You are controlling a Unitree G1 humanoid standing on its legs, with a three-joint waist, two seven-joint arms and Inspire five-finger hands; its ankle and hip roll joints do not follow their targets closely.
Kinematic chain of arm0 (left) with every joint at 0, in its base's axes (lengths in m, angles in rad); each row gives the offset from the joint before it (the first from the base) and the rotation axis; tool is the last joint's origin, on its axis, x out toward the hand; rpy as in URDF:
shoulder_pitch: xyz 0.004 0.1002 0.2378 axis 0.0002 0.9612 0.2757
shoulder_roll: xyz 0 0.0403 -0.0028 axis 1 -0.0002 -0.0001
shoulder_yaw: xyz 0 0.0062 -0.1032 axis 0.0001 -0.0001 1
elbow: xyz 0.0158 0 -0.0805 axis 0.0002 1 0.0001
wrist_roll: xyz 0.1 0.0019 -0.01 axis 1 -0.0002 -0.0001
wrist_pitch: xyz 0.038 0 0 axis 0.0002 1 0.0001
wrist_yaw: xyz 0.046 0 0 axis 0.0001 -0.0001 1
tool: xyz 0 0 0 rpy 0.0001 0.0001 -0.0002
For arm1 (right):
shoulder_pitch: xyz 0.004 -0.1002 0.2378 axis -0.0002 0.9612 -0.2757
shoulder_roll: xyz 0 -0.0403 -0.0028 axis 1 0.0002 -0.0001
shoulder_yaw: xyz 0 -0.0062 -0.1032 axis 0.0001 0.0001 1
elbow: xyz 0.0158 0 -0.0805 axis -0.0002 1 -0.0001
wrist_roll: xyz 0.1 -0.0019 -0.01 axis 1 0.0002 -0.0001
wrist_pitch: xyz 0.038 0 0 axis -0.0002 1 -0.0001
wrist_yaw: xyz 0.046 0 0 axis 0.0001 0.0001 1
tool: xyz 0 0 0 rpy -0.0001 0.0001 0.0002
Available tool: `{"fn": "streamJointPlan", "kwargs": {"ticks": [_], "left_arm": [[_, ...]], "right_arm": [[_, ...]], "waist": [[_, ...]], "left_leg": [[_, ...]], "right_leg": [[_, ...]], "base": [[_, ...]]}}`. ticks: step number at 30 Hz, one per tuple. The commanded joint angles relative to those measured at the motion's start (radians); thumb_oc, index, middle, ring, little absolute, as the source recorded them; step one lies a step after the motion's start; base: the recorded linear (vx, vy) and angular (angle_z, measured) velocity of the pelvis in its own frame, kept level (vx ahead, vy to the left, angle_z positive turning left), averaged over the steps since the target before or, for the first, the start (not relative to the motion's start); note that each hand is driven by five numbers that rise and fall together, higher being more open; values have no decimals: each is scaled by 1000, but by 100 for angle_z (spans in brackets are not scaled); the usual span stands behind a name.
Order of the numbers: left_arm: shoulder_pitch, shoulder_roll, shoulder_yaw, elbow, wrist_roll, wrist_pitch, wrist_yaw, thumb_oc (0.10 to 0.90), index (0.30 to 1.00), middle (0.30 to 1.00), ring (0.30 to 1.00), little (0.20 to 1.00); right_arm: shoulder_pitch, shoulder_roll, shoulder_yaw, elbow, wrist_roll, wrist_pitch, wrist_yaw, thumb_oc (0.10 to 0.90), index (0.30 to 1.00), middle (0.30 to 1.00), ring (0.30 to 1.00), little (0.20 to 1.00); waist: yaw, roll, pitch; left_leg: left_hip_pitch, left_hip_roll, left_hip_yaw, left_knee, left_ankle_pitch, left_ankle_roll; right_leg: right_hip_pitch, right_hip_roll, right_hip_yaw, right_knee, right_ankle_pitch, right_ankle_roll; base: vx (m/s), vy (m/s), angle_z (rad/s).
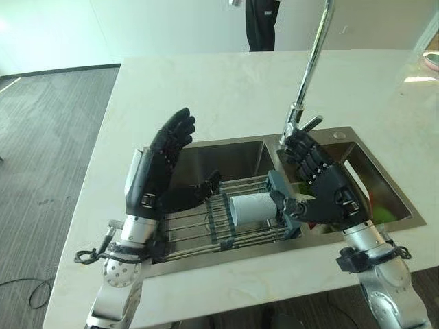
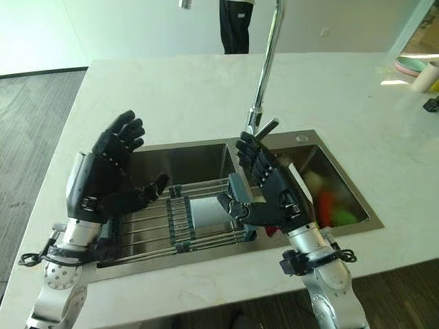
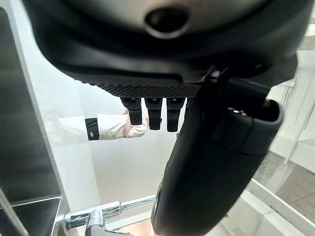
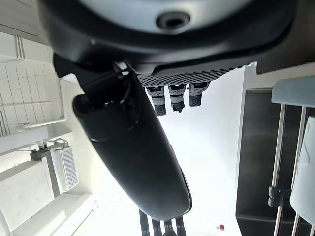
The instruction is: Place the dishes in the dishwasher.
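Both hands hover empty — left hand [image 1: 163, 164] and right hand [image 1: 322, 184] splayed, flanking the white cup [image 1: 251, 208] on the rack [image 1: 206, 229], apparently ready to lift it.

Bright daylight glares off the white countertop [image 1: 206, 89] at far right; both wrist views are washed out.

A pale marble counter [image 1: 206, 89] holds a steel double sink [image 1: 226, 154] near the front edge. A wire rack [image 1: 206, 226] spans the left basin, with a white cup [image 1: 250, 208] lying on it.
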Motion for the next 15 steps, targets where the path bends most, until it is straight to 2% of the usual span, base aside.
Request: {"fn": "streamJointPlan", "kwargs": {"ticks": [1, 7, 9, 10, 12, 15], "left_arm": [[-56, 26, 11, -99, -9, -67, -9, 800, 900, 900, 900, 900], [-58, 39, 14, -96, 66, -14, -12, 800, 900, 900, 900, 900], [-63, 51, 9, -91, 106, 40, -45, 800, 900, 900, 900, 900], [-66, 73, -2, -80, 127, 125, -118, 800, 900, 900, 900, 900], [-63, 92, -5, -74, 139, 155, -163, 800, 900, 900, 900, 900], [-70, 119, -3, -69, 161, 166, -198, 800, 900, 900, 900, 900]], "right_arm": [[-80, -1, -50, -46, 38, -85, -16, 800, 900, 900, 900, 900], [-81, -7, -61, -42, 22, -81, -26, 800, 900, 900, 900, 900], [-85, -13, -65, -43, 19, -78, -29, 800, 900, 900, 900, 900], [-88, -31, -81, -38, 24, -80, -27, 800, 900, 900, 900, 900], [-90, -47, -94, -36, 26, -83, -33, 800, 900, 900, 900, 900], [-97, -61, -106, -33, 21, -84, -44, 800, 900, 900, 900, 900]], "waist": [[12, -5, -62], [1, 6, -62], [-3, 11, -61], [-7, 19, -59], [-10, 28, -58], [-15, 40, -58]], "left_leg": [[79, 20, 24, 28, -212, -7], [74, 41, 32, 28, -198, -23], [72, 48, 37, 28, -193, -27], [71, 52, 40, 28, -185, -32], [70, 53, 41, 28, -180, -34], [71, 54, 43, 28, -176, -36]], "right_leg": [[-8, -14, -6, -11, -88, 57], [-12, 5, -8, -11, -97, 43], [-13, 12, -8, -11, -100, 39], [-11, 18, -8, -11, -102, 36], [-11, 22, -5, -11, -103, 35], [-10, 23, -1, -11, -105, 37]], "base": [[17, -109, -1], [6, -81, -4], [-6, -73, -5], [-8, -59, -4], [0, -27, -5], [7, 9, -5]]}}
